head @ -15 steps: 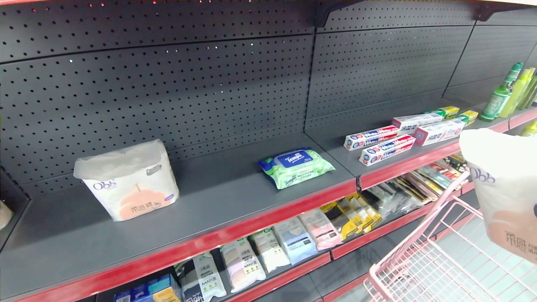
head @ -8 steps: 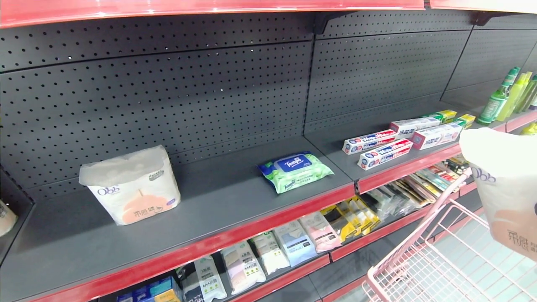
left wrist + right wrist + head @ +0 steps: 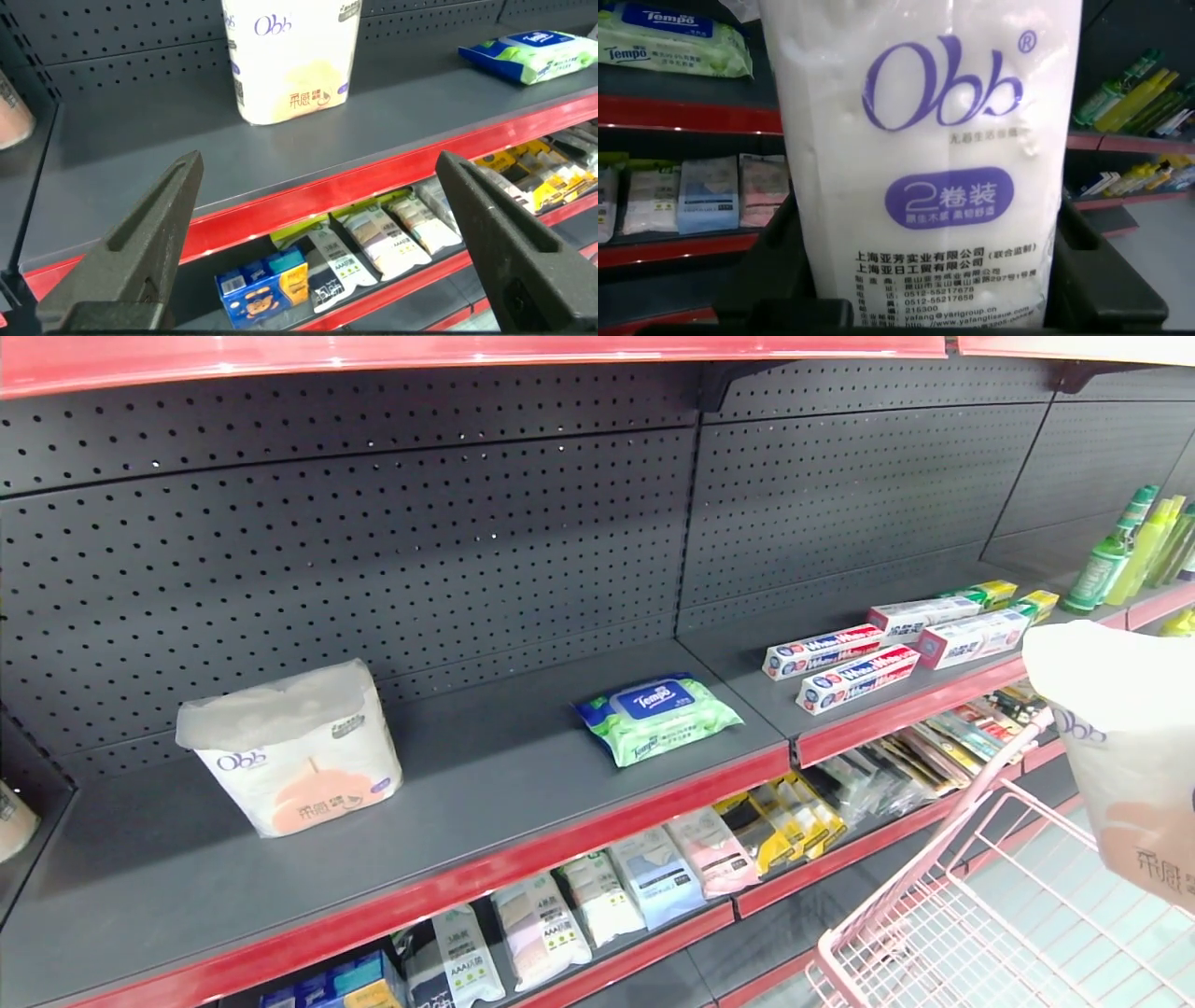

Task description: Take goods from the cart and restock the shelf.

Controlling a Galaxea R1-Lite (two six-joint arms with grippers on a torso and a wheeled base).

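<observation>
Little is shifting in the last half second. Since a second ago the whole head view has been tilting upward, so the upper shelf's red edge (image 3: 467, 355) is now showing along the top. That is the camera moving, not the goods. The held tissue pack (image 3: 1125, 737) is keeping its place at the right edge of the head view, drifting at most a touch lower, and the shelved goods are staying put.

The right gripper (image 3: 929, 280) is clamping that pack, its dark fingers (image 3: 775, 271) pressing on either side of the white wrapper near its lower end. The pack is standing upright near the pink cart (image 3: 934, 924), in front of the shelf (image 3: 523, 775) and apart from it. The left gripper (image 3: 318, 163) is hanging wide open with nothing between its fingers, facing the left part of the shelf front.

On the shelf a second tissue pack (image 3: 294, 751) is standing upright toward the left, well apart from the wet wipes (image 3: 658, 714) lying flat near the front edge. Toothpaste boxes (image 3: 845, 663) are lying on the next section to the right, with green bottles (image 3: 1116, 546) standing beyond them. Small wrapped packs (image 3: 653, 873) are lying on the lower shelf.
</observation>
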